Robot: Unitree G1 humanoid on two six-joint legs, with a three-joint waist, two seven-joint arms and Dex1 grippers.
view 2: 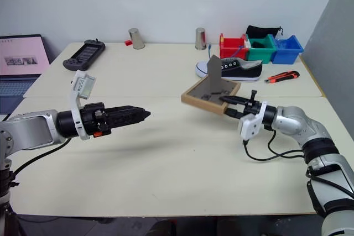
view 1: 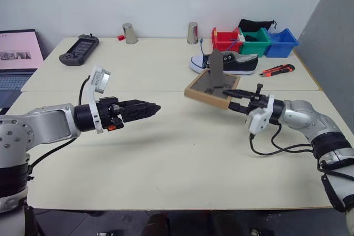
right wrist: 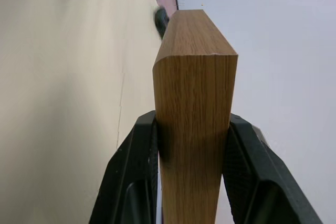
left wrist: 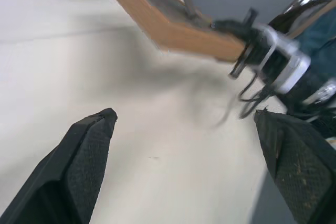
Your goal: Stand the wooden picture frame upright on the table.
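Note:
The wooden picture frame (view 1: 209, 90) is tilted with its dark backing up and its hinged stand (view 1: 215, 67) raised, right of the table's (view 1: 166, 158) middle. My right gripper (view 1: 235, 99) is shut on the frame's near edge. In the right wrist view the light-wood edge (right wrist: 194, 87) sits clamped between both black fingers (right wrist: 137, 171). My left gripper (view 1: 155, 108) hovers over the table, left of the frame and apart from it, pointing toward it. It is open, its fingers (left wrist: 86, 153) spread wide with nothing between them; the frame (left wrist: 168, 22) lies ahead of it.
Behind the frame lies a black and white shoe (view 1: 228, 62). Red, green and blue bins (view 1: 255, 41) stand at the back right, an orange utility knife (view 1: 276, 70) near them. Two metal cups (view 1: 130, 33) and a handheld console (view 1: 79, 50) sit at the back, a laptop (view 1: 19, 59) far left.

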